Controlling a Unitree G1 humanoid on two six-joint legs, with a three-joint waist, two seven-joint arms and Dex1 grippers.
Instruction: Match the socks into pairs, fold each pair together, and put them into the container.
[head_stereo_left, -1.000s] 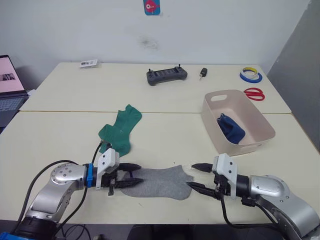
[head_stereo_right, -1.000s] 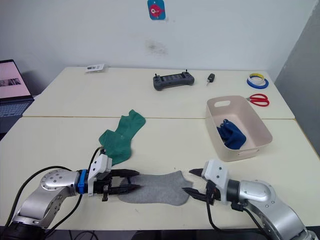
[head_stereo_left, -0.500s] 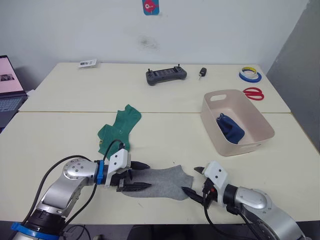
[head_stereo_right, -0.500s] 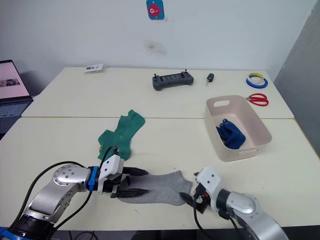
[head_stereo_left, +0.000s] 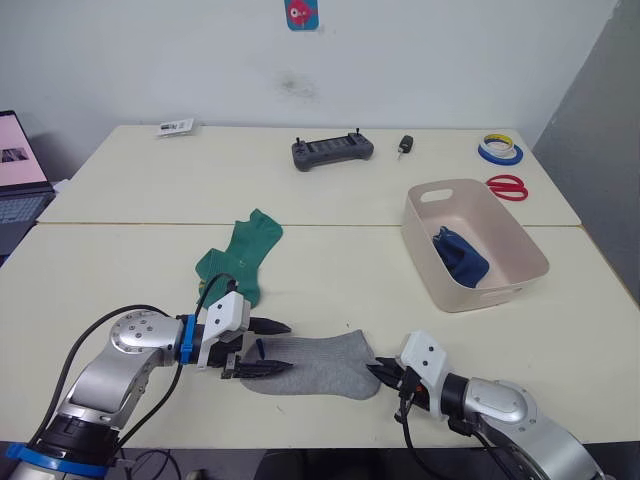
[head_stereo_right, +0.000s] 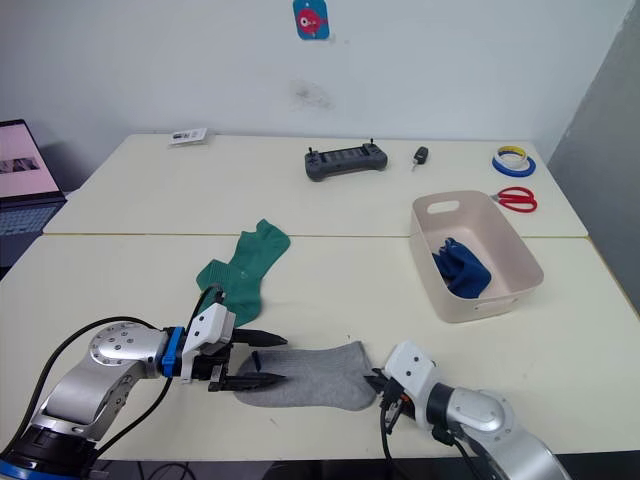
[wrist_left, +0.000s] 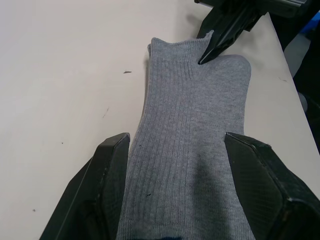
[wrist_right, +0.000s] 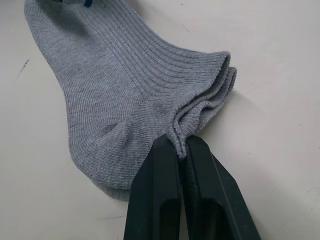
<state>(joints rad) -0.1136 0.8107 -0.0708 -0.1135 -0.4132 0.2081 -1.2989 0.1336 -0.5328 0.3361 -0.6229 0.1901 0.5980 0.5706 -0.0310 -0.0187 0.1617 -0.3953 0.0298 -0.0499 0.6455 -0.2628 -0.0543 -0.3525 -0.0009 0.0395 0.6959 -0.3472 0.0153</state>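
Pinched tight on the bunched edge of the grey socks (wrist_right: 125, 95), the right gripper (wrist_right: 182, 150) has its two black fingers closed with a fold of ribbed fabric caught between them. At the opposite end of that grey pair, the left gripper (head_stereo_left: 268, 347) is spread wide, one finger on each side of the fabric, not yet clamped on it. The grey socks lie flat, one on the other, near the front edge of the table (head_stereo_left: 330, 270).

Beyond the grey pair, on the left arm's side, lie the green socks (head_stereo_left: 236, 262). Farther off on the right arm's side stands the container (head_stereo_left: 520, 245), with a dark blue pair (head_stereo_left: 460, 258) already inside.

To fold well, I would say the left fingers should close on both layers before anything lifts, and the right end should travel low over the pair so the layers stay aligned rather than slipping apart.
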